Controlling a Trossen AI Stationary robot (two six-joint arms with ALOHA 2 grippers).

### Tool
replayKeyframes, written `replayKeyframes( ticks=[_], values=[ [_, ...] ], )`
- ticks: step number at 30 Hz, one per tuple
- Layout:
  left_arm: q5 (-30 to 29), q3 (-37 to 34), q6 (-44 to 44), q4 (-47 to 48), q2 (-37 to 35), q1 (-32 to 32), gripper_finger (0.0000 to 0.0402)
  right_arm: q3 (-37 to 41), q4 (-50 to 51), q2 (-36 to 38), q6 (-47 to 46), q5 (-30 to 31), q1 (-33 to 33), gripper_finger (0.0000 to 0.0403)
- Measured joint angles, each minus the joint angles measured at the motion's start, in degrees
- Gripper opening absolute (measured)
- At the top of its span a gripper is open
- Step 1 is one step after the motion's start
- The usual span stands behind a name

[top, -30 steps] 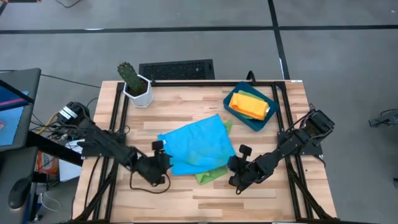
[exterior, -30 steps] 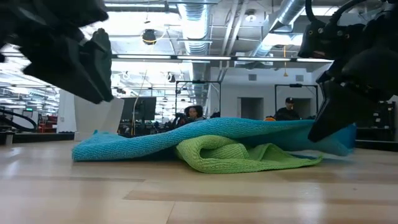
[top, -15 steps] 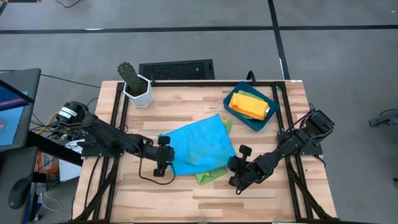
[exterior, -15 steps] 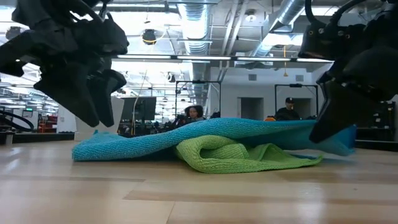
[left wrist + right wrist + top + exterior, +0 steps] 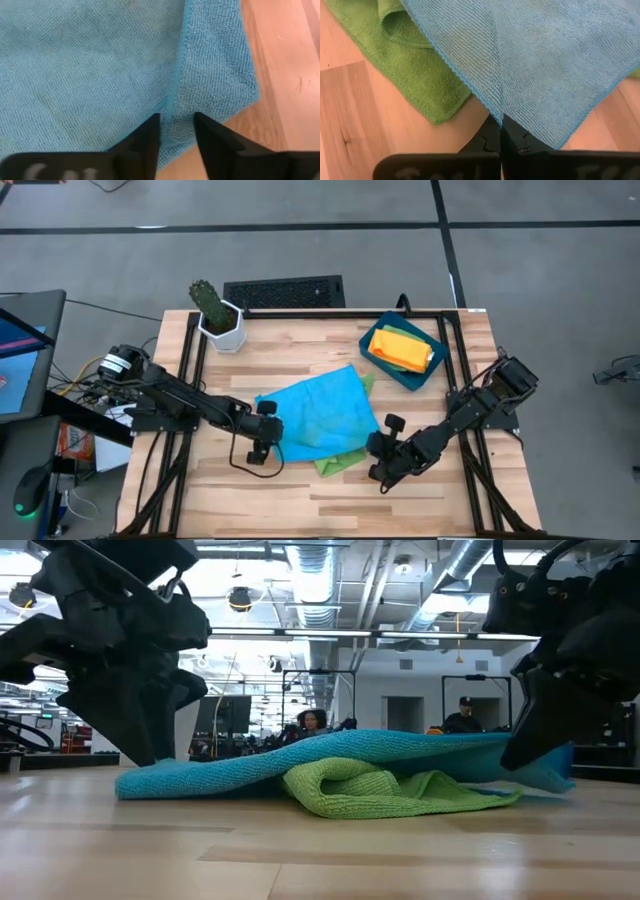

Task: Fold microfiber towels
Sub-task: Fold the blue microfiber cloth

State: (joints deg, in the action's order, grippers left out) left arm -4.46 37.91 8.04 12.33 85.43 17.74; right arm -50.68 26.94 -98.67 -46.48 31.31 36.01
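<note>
Microfiber towels, high view: blue towel (image 5: 318,414) spread flat mid-desk, overlying a lime green towel (image 5: 341,460) that sticks out at its near edge. Orange towel (image 5: 399,345) and green towel (image 5: 421,360) sit folded in a dark-blue tray (image 5: 385,370) at the far right. Wooden slat desk (image 5: 330,490); potted cactus (image 5: 215,315) in a white pot at the far left corner. Left end effector (image 5: 266,432) at the blue towel's left edge; right end effector (image 5: 383,448) at its near right corner.

Low view: blue cloth drapes over the bunched green one, looped pile visible. Both arms flank the heap as dark bulks. People sit in the room behind.

Left wrist view: fingers (image 5: 146,142) partly apart, straddling the blue towel's stitched hem near a corner; the hem lies between them, not clamped.

Right wrist view: fingers (image 5: 487,139) pressed together, pinching the blue towel's corner; green towel and bare wood beside it.

No legible writing.
</note>
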Motion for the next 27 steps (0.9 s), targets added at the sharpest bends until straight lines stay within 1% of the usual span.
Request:
replayKeyframes(
  ticks=[5,6,8,10,12,14,17,20,22,24,26,27],
  values=[
    [0.0,0.0,0.0,0.2,0.0,0.0,0.0025,0.0,0.0,0.0,0.0,0.0,0.0,0.0012],
    [0.0,0.1,0.1,0.2,0.0,0.0,0.0013,0.0,0.0,0.0,0.0,0.0,0.0,0.0012],
    [0.1,0.8,1.7,1.0,0.0,0.0,0.0007,0.0,0.0,0.0,0.0,0.0,0.0,0.0012],
    [0.1,3.0,3.4,3.7,0.0,0.1,0.0006,-0.5,0.7,0.0,0.3,0.4,0.0,0.0012],
    [-0.5,7.0,4.7,9.9,0.0,0.6,0.0002,-1.8,2.7,0.9,2.2,1.8,-0.3,0.0011],
    [-2.6,11.8,5.6,18.0,0.0,1.5,0.0002,-3.9,4.1,1.7,5.1,4.0,-1.4,0.0009],
    [-9.0,19.9,7.2,31.6,0.0,3.1,0.0001,-5.9,6.2,4.1,11.6,8.3,-4.2,0.0009],
    [-18.8,28.3,12.1,47.0,-0.1,4.9,0.0,-6.8,4.1,6.5,18.4,12.9,-8.4,0.001],
    [-27.4,33.3,18.7,57.2,-0.1,6.3,0.0,-6.9,-0.7,7.5,23.6,15.1,-11.7,0.0008],
    [-35.2,38.0,25.7,67.2,-0.1,7.6,0.0,-6.3,-8.5,7.7,29.4,17.0,-15.0,0.0007],
    [-40.6,41.5,33.0,75.5,-0.1,8.7,0.0,-5.9,-17.7,6.3,35.4,16.6,-18.3,0.0007],
    [-42.5,42.7,36.2,78.1,-0.1,9.1,0.0,-5.9,-22.3,4.8,37.8,14.9,-19.7,0.0007]
  ],
)
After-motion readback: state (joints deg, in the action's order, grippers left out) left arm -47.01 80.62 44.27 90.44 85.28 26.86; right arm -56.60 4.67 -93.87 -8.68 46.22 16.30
